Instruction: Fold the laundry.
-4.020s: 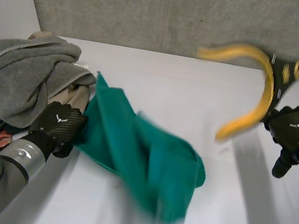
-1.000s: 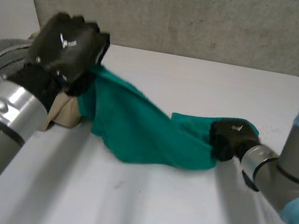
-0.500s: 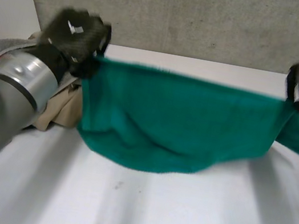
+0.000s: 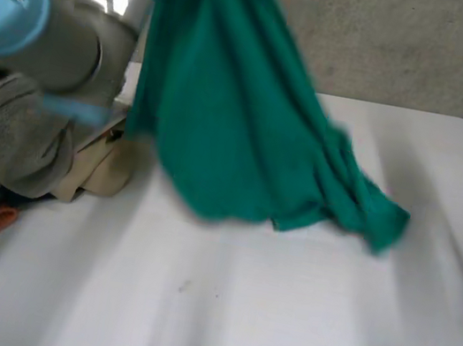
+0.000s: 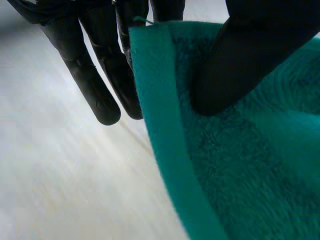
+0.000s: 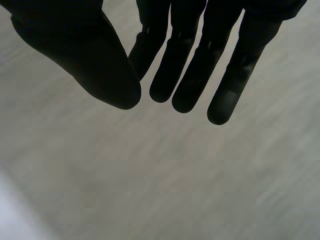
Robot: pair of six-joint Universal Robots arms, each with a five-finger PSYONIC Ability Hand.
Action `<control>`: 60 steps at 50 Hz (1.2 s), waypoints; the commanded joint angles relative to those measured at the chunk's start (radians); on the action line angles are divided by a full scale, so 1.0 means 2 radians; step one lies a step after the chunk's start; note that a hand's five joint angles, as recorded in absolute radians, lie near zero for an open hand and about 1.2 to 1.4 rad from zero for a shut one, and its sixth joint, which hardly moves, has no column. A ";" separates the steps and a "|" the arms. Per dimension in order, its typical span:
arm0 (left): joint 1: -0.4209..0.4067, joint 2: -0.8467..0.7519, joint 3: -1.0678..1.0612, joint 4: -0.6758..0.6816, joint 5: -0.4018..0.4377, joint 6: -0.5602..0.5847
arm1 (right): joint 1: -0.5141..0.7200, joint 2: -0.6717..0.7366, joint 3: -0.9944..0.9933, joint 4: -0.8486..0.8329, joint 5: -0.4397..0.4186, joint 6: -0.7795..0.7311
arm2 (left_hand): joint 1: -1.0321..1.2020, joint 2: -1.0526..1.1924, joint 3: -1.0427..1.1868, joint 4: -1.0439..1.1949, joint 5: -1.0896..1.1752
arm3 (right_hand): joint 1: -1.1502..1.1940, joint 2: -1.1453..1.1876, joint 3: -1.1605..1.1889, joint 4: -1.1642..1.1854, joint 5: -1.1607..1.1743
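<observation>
Aloft, the robot's left hand [image 5: 240, 65] pinches a green terry-cloth towel [image 5: 235, 165] by its hemmed edge during a laundry-folding task. The thumb presses on one face, with straight fingers [image 5: 90, 80] behind the other. From that single hold at about 11 o'clock in the head view, the towel hangs in a long bunched drape past the grey-jointed, blue-capped left arm [image 4: 88, 22]. It trails toward 4 o'clock, its loose lower end low over the white table [image 4: 276, 324]; whether it touches the surface cannot be told. The right hand [image 6: 200, 60], at 1 o'clock, is nearly closed and empty, fingers straight above bare tabletop, well apart from the cloth. A heap of grey, beige and orange laundry [image 4: 4, 142] waits at 9 o'clock, just beside the hanging towel.

Judging from this, the towel is not yet spread for a fold. With one pinch carrying all the weight, the thick cloth could slide out from under the thumb. The drape looks twisted, so the right hand may catch a wrong layer rather than the free corner. A swing toward 9 o'clock could snag the heap and drag it across the table.
</observation>
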 commanded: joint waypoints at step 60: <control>0.011 0.358 -0.326 -0.071 0.007 -0.017 | 0.164 0.103 -0.084 0.248 0.012 0.191 | 0.116 0.098 0.100 0.097 0.120 | 0.132 0.106 0.102 0.098 0.119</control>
